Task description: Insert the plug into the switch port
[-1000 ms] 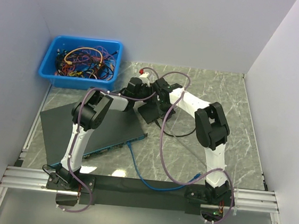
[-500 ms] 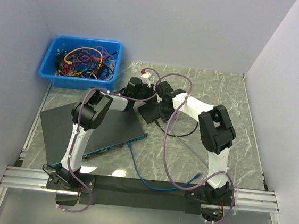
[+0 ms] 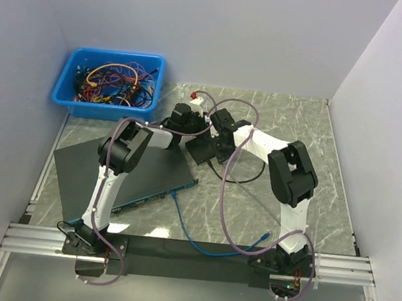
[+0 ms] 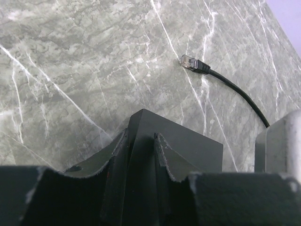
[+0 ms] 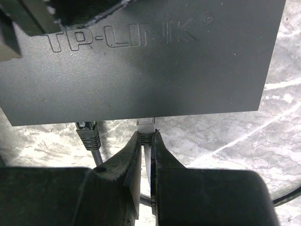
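The switch point(image 5: 155, 61) is a black TP-LINK box at the table's middle back; it also shows in the top view point(image 3: 202, 149) and the left wrist view point(image 4: 183, 146). My left gripper point(image 4: 141, 136) is shut on its edge. My right gripper point(image 5: 146, 137) is shut on a white plug point(image 5: 146, 125) whose tip meets the switch's near side. A grey plug point(image 5: 87, 131) on a cable sits at the switch's side just left of it. A loose black cable end with a clear plug point(image 4: 193, 63) lies on the marble beyond the switch.
A blue bin point(image 3: 111, 83) of tangled cables stands at the back left. A black flat panel point(image 3: 123, 175) lies at the left, with a blue cable point(image 3: 199, 240) trailing toward the front. A small red and white item point(image 3: 196, 97) lies behind the grippers.
My right arm has barely moved and its gripper has turned a little at the switch. The left arm has held still on the switch.
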